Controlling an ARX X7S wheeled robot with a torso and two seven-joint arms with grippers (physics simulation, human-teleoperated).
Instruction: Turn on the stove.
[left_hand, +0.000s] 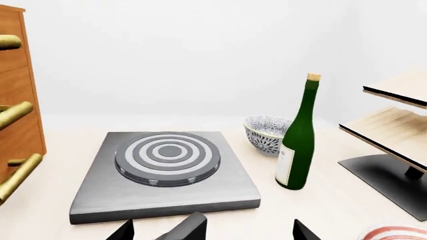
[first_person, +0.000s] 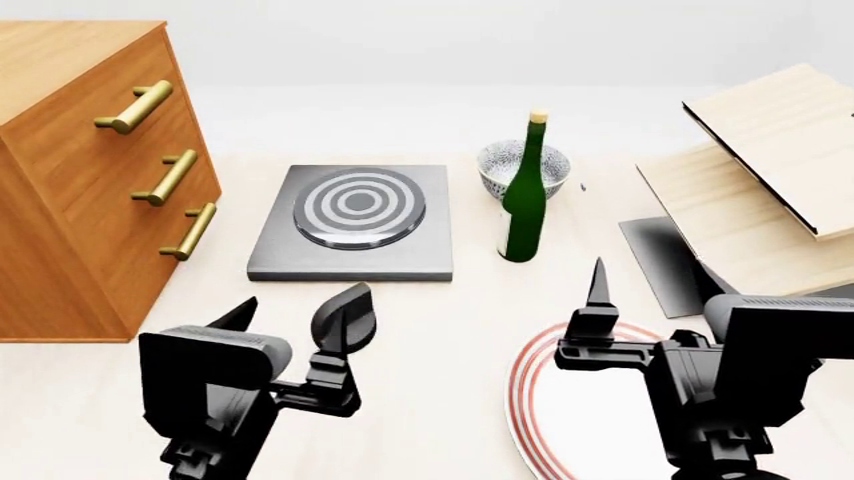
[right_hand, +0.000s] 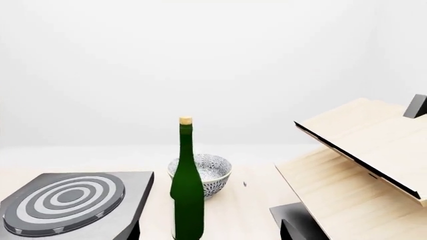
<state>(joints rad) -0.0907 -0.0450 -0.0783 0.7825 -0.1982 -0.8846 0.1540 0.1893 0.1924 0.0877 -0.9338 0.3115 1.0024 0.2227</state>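
The stove (first_person: 350, 250) is a flat dark grey slab with a round burner (first_person: 358, 205) of pale and dark rings, on the table ahead of my left arm. It also shows in the left wrist view (left_hand: 167, 192) and at the edge of the right wrist view (right_hand: 73, 200). I cannot make out its knob in any view. My left gripper (first_person: 299, 308) is open and empty, a short way in front of the stove's near edge; its fingertips (left_hand: 123, 231) show low in the left wrist view. My right gripper (first_person: 650, 300) is open and empty, to the right, over the red-rimmed plate.
A green wine bottle (first_person: 523, 195) stands just right of the stove, with a patterned bowl (first_person: 505, 160) behind it. A wooden drawer cabinet (first_person: 80, 170) stands at the left. A black stand with wooden boards (first_person: 761, 190) is at the right. A red-rimmed plate (first_person: 534, 400) lies under my right arm.
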